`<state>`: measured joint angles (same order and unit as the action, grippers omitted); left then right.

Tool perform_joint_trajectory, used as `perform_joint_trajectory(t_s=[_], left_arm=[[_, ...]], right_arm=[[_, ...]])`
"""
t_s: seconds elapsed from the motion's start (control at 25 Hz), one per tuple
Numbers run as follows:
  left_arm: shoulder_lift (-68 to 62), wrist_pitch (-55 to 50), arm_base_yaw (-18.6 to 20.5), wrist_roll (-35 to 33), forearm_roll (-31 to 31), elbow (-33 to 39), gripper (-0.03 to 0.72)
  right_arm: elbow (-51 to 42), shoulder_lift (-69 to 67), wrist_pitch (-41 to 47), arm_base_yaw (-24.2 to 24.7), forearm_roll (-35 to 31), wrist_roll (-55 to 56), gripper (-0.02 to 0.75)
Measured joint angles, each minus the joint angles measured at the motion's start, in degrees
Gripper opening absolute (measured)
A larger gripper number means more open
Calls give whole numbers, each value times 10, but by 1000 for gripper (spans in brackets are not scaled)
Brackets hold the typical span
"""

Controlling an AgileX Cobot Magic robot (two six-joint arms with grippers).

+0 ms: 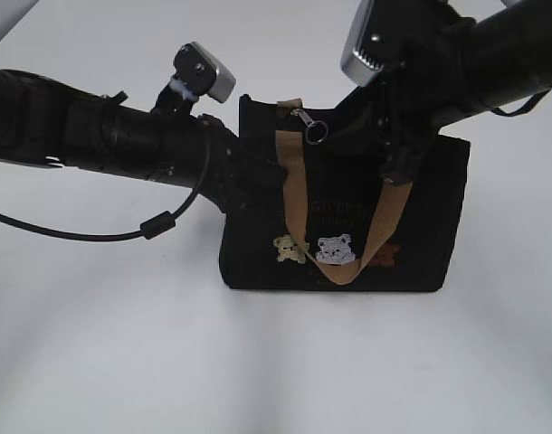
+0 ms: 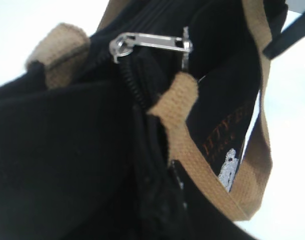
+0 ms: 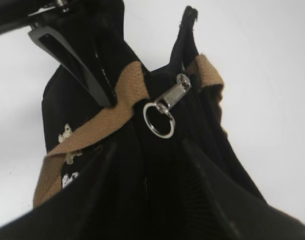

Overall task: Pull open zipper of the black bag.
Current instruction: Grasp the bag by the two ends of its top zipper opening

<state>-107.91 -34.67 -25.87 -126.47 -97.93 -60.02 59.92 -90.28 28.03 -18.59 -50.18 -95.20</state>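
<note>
The white table (image 1: 95, 362) is seen all round, with the widest open stretch toward 6 o'clock in front of the bag. The black bag (image 1: 421, 235) is stood upright just right of centre, crowded from 9 o'clock by the left arm and from 1 o'clock by the right arm. Its bottom and 3 o'clock edges are left unobstructed.

The left hand (image 1: 247, 176) is pressed up against the bag's 9 o'clock end. Whether it's clamped on the fabric can't be told, since the arm covers it.

The right hand (image 3: 157, 210) is held over the top edge with its jaws spread apart and nothing pinched between them.

A tan handle (image 1: 294, 190) is draped down the front, past the bear patches (image 1: 335, 249).

The zipper (image 2: 135, 87) is seen as a dark toothed line along the top. Its silver pull (image 3: 172, 95) is parked near the bag's 11 o'clock corner. The round ring (image 3: 159, 120) hangs from the pull, clear of the right hand's fingers.
</note>
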Motion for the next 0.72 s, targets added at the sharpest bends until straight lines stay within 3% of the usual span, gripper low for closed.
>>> perform_joint_trajectory(t_s=[0.2,0.44,0.6,0.72], left_arm=[[0,0,0,1,1,0,71],[0,0,0,1,2,0,71],[0,3,0,1,2,0,71],[0,3,0,1,3,0,71]], right_arm=[[18,-27,-24,-22,24,-1,316],[19,-47,-71,-44,34,-1,254],[19,-51,-78,-47,34,2,157],[19,-48,-81,-47,35,21,39]])
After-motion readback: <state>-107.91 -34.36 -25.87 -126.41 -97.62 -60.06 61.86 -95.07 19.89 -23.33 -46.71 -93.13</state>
